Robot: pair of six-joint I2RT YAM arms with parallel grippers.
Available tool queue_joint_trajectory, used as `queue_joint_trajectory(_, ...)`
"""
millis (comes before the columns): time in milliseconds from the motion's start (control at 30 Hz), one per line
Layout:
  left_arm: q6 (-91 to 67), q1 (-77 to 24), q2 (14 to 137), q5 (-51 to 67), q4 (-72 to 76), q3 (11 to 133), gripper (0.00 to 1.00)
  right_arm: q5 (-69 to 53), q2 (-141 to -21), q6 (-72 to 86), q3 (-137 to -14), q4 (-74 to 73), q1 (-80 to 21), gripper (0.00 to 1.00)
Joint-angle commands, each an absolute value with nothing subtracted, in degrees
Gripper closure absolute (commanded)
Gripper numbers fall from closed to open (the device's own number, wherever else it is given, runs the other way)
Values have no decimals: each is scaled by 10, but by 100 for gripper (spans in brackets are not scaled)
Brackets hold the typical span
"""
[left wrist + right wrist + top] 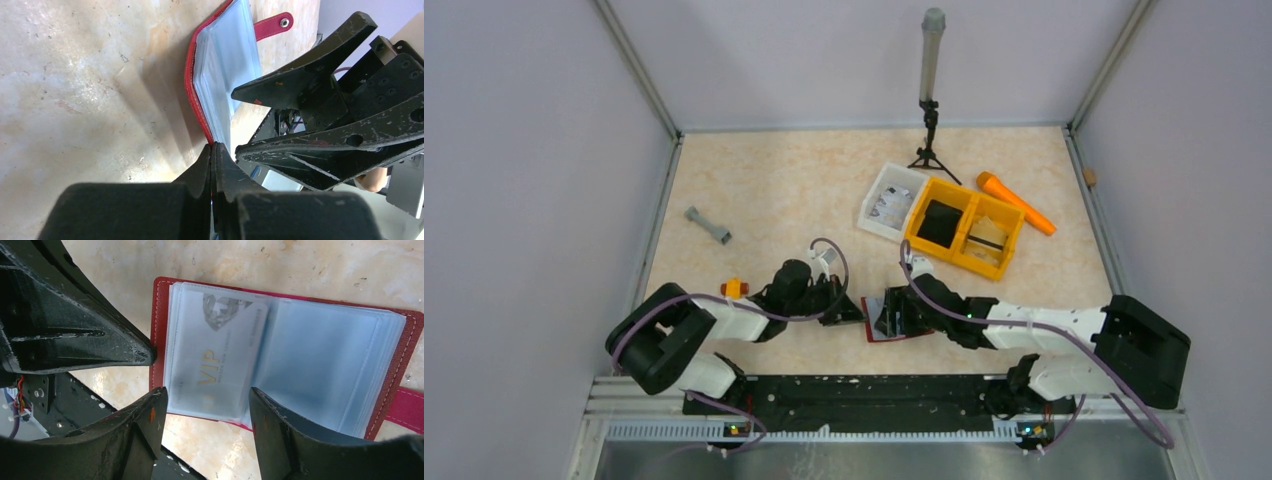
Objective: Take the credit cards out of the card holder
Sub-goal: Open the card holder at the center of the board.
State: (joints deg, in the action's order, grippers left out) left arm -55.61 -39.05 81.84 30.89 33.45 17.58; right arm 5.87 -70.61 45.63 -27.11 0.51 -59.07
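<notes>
The red card holder (159, 315) lies open on the table between the two arms, its clear sleeves fanned out and its snap tab (272, 25) sticking off one side. One of the credit cards (215, 355), pale with gold "VIP" lettering, sits inside the top sleeve. My left gripper (213, 147) is shut on the edge of the holder's red cover (192, 85). My right gripper (206, 392) hangs open just over the near edge of the sleeves, one finger on each side of the card, holding nothing. From above, the holder (876, 335) is mostly hidden under both grippers.
A yellow-orange divided bin (969, 228) and a white tray (892, 200) stand behind the arms. An orange tool (1016, 203), a small tripod (931, 100), a grey dumbbell-shaped piece (708, 226) and a small orange block (734, 289) lie around.
</notes>
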Motion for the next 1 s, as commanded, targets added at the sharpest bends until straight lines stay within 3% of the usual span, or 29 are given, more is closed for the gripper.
queue_joint_trajectory(0,-554,-390,791,321,371,183,100,41,-720,445,-302,32,-587,36)
queue_joint_trajectory(233,-553,-391,775,321,361,183,100,37,-744,436,-314,24,-587,35)
queue_joint_trajectory(333,-549,-391,767,319,349,185,100,45,-747,440,-315,12,-587,46)
queue_joint_trajectory(433,-541,-390,761,314,328,188,100,45,-742,440,-315,8,-587,49)
queue_joint_trajectory(533,-534,-390,756,315,310,194,100,49,-730,442,-312,4,-586,62)
queue_joint_trajectory(967,-506,-390,751,310,246,217,100,94,-696,440,-320,-65,-587,58)
